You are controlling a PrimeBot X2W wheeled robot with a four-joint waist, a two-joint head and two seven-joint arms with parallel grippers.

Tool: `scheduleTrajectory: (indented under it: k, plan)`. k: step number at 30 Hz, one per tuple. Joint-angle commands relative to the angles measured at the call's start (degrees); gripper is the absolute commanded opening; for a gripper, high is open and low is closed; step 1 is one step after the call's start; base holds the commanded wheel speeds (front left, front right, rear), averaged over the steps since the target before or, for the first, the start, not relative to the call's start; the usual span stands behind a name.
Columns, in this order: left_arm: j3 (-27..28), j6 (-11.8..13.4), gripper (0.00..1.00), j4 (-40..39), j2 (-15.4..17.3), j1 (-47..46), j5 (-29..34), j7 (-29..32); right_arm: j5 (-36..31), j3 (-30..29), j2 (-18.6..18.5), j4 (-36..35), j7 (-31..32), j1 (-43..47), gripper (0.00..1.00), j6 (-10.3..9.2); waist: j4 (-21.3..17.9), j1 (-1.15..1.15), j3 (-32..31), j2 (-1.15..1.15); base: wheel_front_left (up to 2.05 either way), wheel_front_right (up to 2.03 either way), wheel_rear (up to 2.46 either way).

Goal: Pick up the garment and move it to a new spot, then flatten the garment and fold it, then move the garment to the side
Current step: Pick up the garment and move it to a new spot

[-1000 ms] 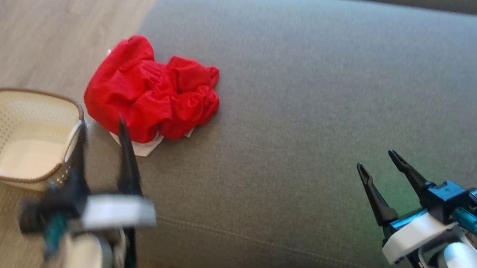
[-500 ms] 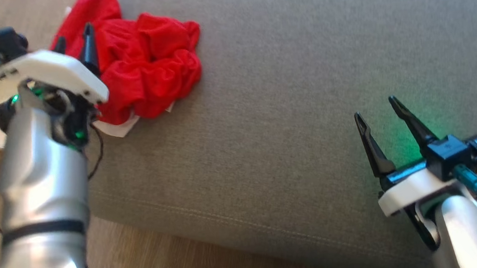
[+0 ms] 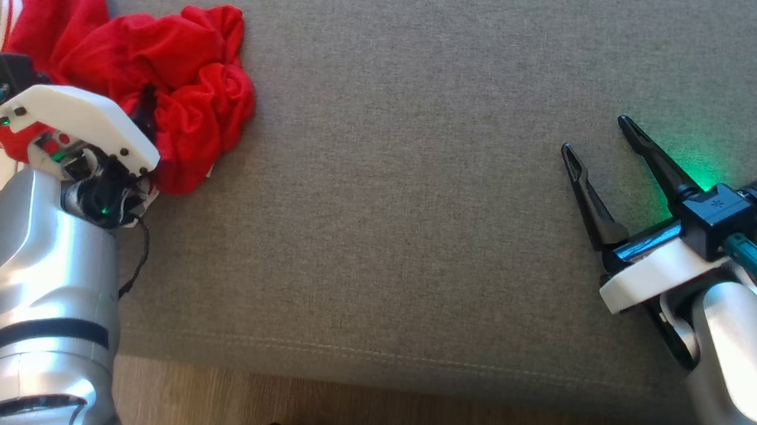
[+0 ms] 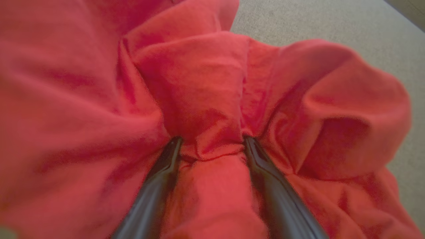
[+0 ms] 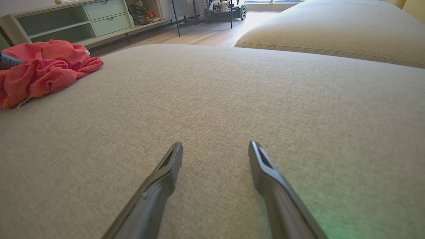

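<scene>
As the wrist view reveals, left fingers (image 4: pixel 156 186) straddle the garment (image 4: pixel 206 83), apart (right fingers (image 5: pixel 159 184) too).

The left arm (image 3: pixel 49 282) is extended up the left side of the head view, with its silver forearm raised and its white wrist housing (image 3: pixel 79 122) tilted forward and down. The left gripper (image 4: pixel 212 141) is pressed into the garment (image 4: pixel 196 83). Its two dark fingers (image 4: pixel 159 179) are held apart, a fold of cloth is bracketed between them, and their tips are buried in the fabric. The right arm (image 3: pixel 739 345) is seen low at the lower right, well apart from the left. The right gripper (image 3: pixel 596 135) is held with its fingers spread wide and nothing between them, pointed up and slightly left.
</scene>
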Motion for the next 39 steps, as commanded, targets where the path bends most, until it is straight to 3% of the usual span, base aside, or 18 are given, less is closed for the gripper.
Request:
scheduleTrajectory:
  k: [1,2,3,4,11,16,21,29,35,39]
  plan:
    - [0.5,-0.2,1.0,0.2,2.4,-0.4,0.0,-0.7,0.0,1.3,0.2,-1.6,-0.5,-0.7,1.0,-0.02,-0.5,0.0,0.5,0.0,0.0,0.0,0.0]
    - [0.3,-0.2,1.0,0.8,2.5,-0.3,0.0,-1.6,0.0,1.4,0.3,-1.6,-0.5,-0.8,1.0,-0.02,-0.6,0.0,0.7,0.0,0.0,0.0,0.0]
    - [0.0,-0.2,0.69,1.4,2.4,-0.1,0.0,-2.1,0.1,1.5,0.3,-1.5,-0.5,-0.9,1.0,-0.02,-0.8,0.0,0.8,0.0,0.0,0.0,0.0]
    - [-0.2,-0.3,0.0,1.9,2.4,0.0,-0.2,-2.6,0.2,1.6,0.3,-1.5,-0.5,-1.0,1.0,-0.02,-1.0,0.0,0.8,0.0,0.0,0.0,0.0]
    - [-3.7,-0.4,0.0,-1.0,4.3,1.7,-1.6,-13.2,1.5,0.4,0.5,-1.0,-0.5,-1.1,1.0,-0.02,-2.6,0.0,-2.4,0.0,0.0,0.0,0.0]
    - [-8.1,-0.4,0.0,-6.0,7.3,3.7,-3.6,-22.5,4.1,0.6,0.8,0.1,-0.5,0.9,1.0,-0.02,-4.2,0.0,-8.8,0.0,0.0,0.0,0.0]
    - [-13.2,-0.4,0.0,-12.7,9.8,5.2,-5.0,-26.6,8.6,2.6,0.8,1.1,-0.5,2.5,1.0,-0.02,-6.3,0.0,-14.4,0.0,0.0,0.0,0.0]
    - [-20.4,-0.4,0.0,-27.3,13.5,7.9,-7.9,-26.4,12.7,3.9,0.8,1.3,-0.5,4.9,1.0,-0.02,-12.4,0.0,-21.6,0.0,0.0,0.0,0.0]
    - [-22.4,-0.3,0.0,-39.6,14.4,10.7,-11.7,-22.0,15.2,4.5,0.8,0.5,-0.5,5.7,1.0,-0.02,-20.0,0.0,-24.4,0.0,0.0,0.0,0.0]
    - [-23.2,1.1,0.0,-46.9,14.0,12.6,-12.5,-19.0,16.1,4.9,0.8,0.5,-0.5,6.3,1.0,-0.02,-25.4,0.0,-25.3,0.0,0.0,0.0,0.0]
